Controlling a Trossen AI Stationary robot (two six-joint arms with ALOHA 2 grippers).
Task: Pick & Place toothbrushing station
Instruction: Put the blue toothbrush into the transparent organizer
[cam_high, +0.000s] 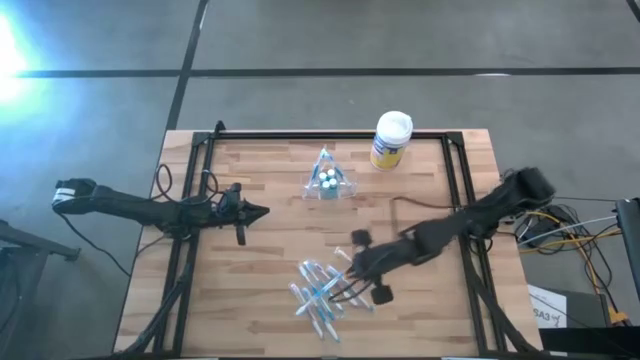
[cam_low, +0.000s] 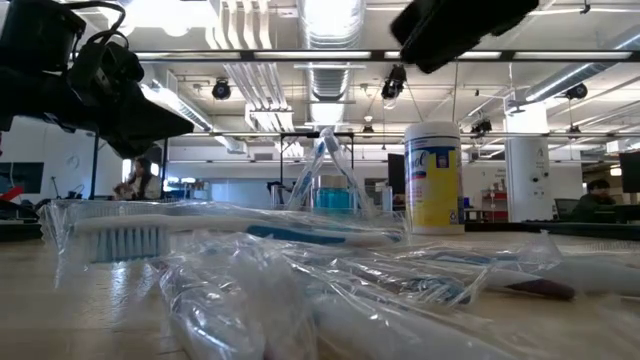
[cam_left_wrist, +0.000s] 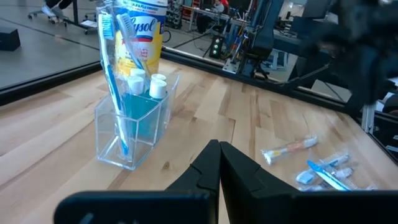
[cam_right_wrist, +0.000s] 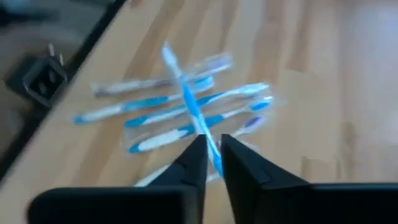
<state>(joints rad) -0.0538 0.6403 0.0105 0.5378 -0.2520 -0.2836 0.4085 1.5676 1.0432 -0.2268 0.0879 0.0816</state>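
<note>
Standing well apart from the right gripper, toothbrushing station.

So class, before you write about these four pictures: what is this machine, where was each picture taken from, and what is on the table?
It is a robot with two dark arms, each ending in a two-finger tool. One picture looks straight down, one looks across at table height, and one comes from a camera on each wrist.

On the wooden table stand a clear cup holding toothbrushes and small white-capped tubes, and a yellow canister with a white lid. Nearer the front lies a pile of wrapped toothbrushes.

The left tool is shut, empty, and waits off to the left of the cup. The right tool hangs over the pile. A blue toothbrush lines up with its tip, but it is not gripped.
</note>
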